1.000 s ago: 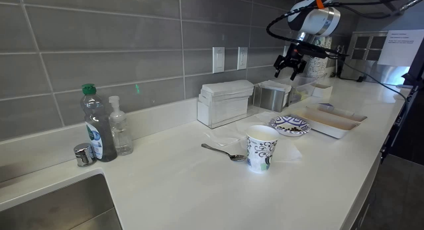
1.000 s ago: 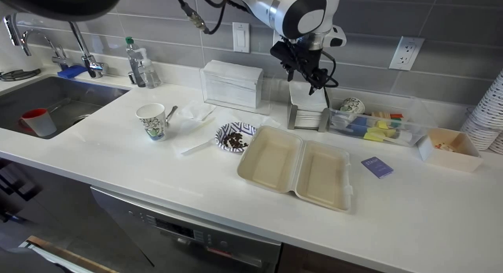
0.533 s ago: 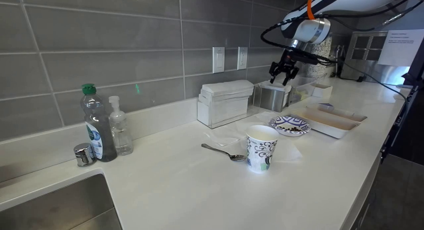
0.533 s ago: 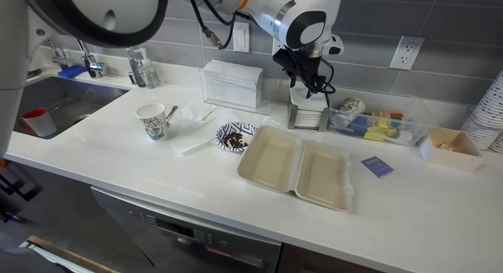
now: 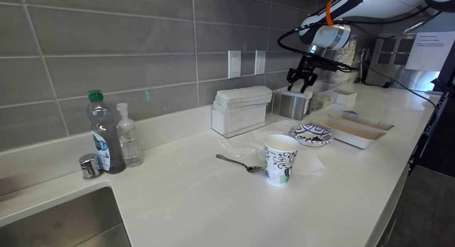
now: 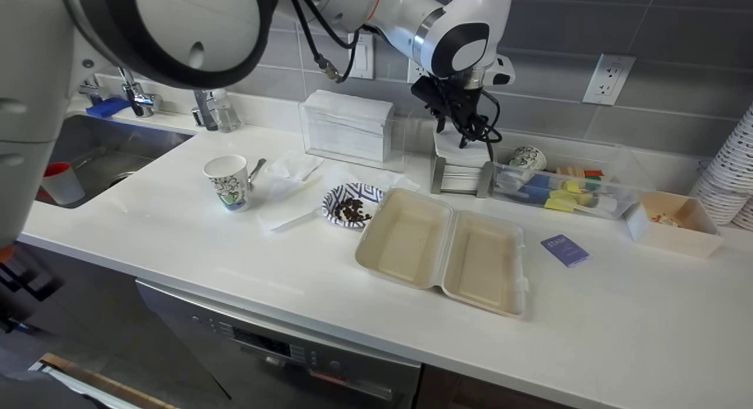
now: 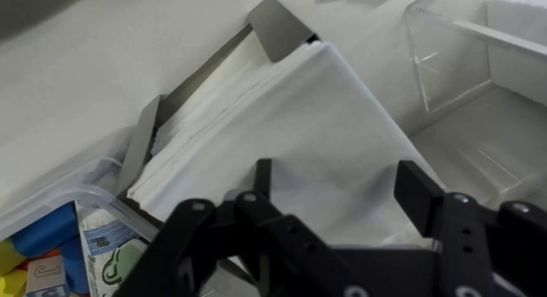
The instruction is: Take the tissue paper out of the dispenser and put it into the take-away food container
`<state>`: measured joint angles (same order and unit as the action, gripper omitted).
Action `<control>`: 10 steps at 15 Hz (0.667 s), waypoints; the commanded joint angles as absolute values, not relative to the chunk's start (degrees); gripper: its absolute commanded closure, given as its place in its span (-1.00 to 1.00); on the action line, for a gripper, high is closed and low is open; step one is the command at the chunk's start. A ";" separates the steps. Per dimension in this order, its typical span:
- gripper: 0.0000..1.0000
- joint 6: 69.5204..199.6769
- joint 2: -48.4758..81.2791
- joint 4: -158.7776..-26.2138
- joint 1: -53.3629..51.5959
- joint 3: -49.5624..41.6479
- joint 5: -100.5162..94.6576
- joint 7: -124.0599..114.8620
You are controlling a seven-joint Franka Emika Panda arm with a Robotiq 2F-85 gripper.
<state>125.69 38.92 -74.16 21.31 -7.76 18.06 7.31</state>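
Note:
The tissue paper is the white top sheet point(image 7: 316, 113) of a folded stack in the grey metal dispenser point(image 7: 280, 30). The dispenser stands near the wall in both exterior views point(image 5: 291, 106) point(image 6: 436, 175). My gripper point(image 7: 336, 173) is open, with its fingers apart and nothing between them. It hangs right over the stack, also in both exterior views point(image 5: 296, 90) point(image 6: 452, 136). The fingertips are at or just above the top sheet; I cannot tell if they touch. The take-away food container point(image 6: 406, 238) lies open and empty in front of the dispenser.
A clear holder of larger white napkins point(image 6: 347, 126) stands beside the dispenser. A clear bin point(image 7: 92, 192) of small items sits on its other side. A patterned plate point(image 5: 311, 131), a paper cup point(image 5: 280, 160), a spoon point(image 5: 241, 164) and a purple packet point(image 6: 565, 250) lie around.
My gripper has come down from above to just over the dispenser's stack, mostly in the first half second. Its fingers have stayed apart. The objects on the counter have not moved.

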 commanded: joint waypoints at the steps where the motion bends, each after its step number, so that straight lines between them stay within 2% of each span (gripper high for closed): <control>1: -0.30 124.38 41.28 -71.09 22.38 -6.78 17.12 6.05; 5: -0.18 124.56 41.68 -70.65 22.45 -6.78 16.86 5.98; 8: -0.03 124.65 41.55 -70.54 22.45 -6.83 16.67 5.94; 9: 0.08 124.54 41.49 -70.48 22.43 -6.84 16.59 5.94; 10: 0.09 124.63 41.54 -70.41 22.39 -6.86 16.47 5.97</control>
